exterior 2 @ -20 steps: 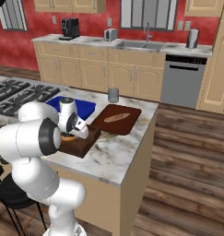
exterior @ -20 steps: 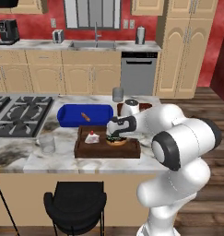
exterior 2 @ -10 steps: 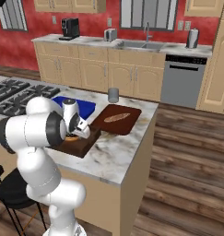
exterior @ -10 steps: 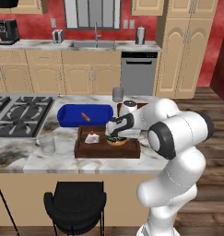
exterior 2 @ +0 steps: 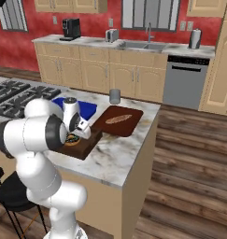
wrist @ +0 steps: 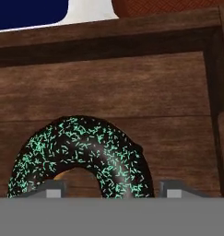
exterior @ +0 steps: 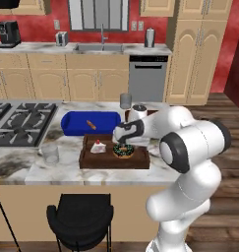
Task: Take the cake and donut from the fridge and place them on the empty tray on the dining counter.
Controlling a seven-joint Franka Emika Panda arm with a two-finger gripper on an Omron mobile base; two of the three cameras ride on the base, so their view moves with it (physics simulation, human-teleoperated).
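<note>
Jaws widened; donut (wrist: 81,154) on tray (wrist: 132,87), lower edge cut off.

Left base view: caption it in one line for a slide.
Cake and donut sit side by side on the wooden tray on the dining counter, the arm's jaws just above the donut.

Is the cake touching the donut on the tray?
Apart. The left base view shows bare tray floor between the cake and the donut.

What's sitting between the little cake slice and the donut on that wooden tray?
Nothing: bare tray floor separates the cake from the donut, in the left base view.
</note>
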